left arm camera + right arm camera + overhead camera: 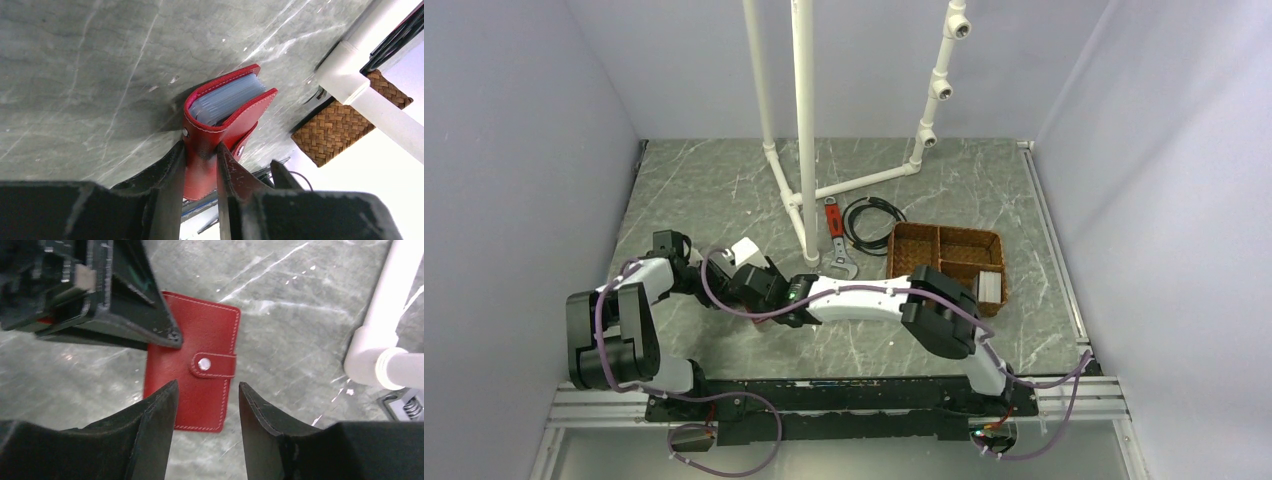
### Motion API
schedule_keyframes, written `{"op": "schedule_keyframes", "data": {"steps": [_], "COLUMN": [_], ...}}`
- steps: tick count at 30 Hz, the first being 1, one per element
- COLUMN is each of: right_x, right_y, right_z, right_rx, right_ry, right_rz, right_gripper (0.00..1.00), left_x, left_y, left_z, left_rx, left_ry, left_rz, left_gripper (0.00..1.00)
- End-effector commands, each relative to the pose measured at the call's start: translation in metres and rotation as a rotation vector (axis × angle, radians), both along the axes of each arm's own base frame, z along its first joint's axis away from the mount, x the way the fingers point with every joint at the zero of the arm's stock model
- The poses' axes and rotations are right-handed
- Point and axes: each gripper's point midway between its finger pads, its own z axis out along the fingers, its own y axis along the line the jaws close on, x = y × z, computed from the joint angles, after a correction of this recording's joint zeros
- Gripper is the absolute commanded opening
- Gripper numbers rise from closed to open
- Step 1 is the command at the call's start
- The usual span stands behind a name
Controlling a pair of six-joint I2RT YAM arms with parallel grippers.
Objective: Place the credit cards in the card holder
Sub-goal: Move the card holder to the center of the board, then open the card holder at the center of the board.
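The red card holder [250,114] is pinched at its spine side by my left gripper [200,145], which is shut on it; its covers gape slightly and show the clear pockets [225,97]. In the right wrist view the card holder [200,330] shows its outer face with the snap tab [212,365] fastened, and the left gripper's fingers [135,315] are at its upper left. My right gripper [207,385] is open just above its near edge, holding nothing. In the top view both grippers meet [759,285] and hide the holder. Pale cards [990,287] lie in the tray.
The brown woven divided tray [944,240] stands at the right and shows in the left wrist view [340,130]. A white pipe frame [804,130] rises behind the grippers. A red-handled wrench [834,235] and a black cable coil [872,215] lie by its foot. A white piece [744,248] is part of the right gripper.
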Motion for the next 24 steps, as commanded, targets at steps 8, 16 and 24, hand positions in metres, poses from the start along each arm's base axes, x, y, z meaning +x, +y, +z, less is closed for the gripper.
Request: {"op": "schedule_keyframes", "data": {"steps": [8, 16, 24], "right_x": [0.023, 0.019, 0.044], "right_y": [0.020, 0.026, -0.011], "right_z": [-0.005, -0.011, -0.007], "right_rx": [-0.016, -0.013, -0.100], "right_ry": [-0.145, -0.186, -0.307], "right_rz": [0.029, 0.078, -0.193], "right_gripper": [0.46, 0.50, 0.00], "left_x": [-0.006, -0.006, -0.007], "left_y": [0.006, 0.006, 0.008], "left_z": [-0.007, -0.007, -0.008], "left_rx": [0.043, 0.040, 0.057], "left_ry": [0.062, 0.063, 0.075], "left_rz": [0.026, 0.022, 0.025], "left_gripper": [0.14, 0.13, 0.12]}}
